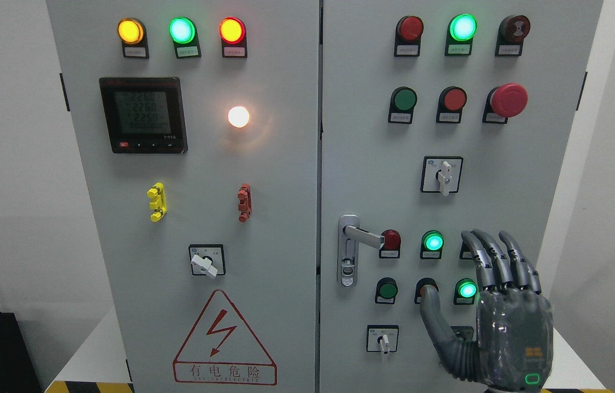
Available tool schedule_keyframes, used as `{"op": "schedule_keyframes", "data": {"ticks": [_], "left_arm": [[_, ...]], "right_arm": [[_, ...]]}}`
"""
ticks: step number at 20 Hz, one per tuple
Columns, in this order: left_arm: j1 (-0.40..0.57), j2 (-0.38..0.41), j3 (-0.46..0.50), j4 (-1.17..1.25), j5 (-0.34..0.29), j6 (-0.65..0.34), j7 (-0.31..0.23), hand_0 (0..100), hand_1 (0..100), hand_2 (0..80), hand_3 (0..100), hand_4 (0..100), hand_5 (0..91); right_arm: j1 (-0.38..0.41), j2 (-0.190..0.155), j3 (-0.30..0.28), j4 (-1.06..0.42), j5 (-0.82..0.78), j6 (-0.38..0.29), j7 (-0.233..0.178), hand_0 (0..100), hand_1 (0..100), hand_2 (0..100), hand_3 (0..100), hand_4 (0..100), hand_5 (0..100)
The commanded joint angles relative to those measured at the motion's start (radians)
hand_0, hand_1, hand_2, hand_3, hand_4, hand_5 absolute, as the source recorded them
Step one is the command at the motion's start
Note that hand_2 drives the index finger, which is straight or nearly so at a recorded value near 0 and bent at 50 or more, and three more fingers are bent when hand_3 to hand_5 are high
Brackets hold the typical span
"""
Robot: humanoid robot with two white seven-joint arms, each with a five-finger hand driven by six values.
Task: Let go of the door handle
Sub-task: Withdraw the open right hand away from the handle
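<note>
Right robot hand (496,316) was up front, fingers spread wide and holding nothing, well right of the door handle (356,240), handle sat left on the cabinet's right door (449,207), lever pointing toward the hand

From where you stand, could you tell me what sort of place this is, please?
Probably an electrical or industrial control room. A grey two-door cabinet carries indicator lamps, a digital meter and a high-voltage warning sign. The right hand is open, off the door handle.
</note>
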Motion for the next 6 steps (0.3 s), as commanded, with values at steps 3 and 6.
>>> {"op": "schedule_keyframes", "data": {"ticks": [3, 6], "left_arm": [[0.0, 0.001, -0.012, -0.015, 0.0, 0.0, -0.001, 12, 39, 0.0, 0, 0, 0.0], [0.0, -0.001, -0.012, -0.015, 0.0, 0.0, -0.001, 12, 39, 0.0, 0, 0, 0.0]], "right_arm": [[0.003, 0.002, -0.032, -0.01, -0.006, -0.001, 0.004, 45, 19, 5, 13, 8, 4], [0.003, 0.002, -0.029, -0.01, -0.006, -0.001, 0.004, 44, 20, 6, 14, 9, 4]]}}
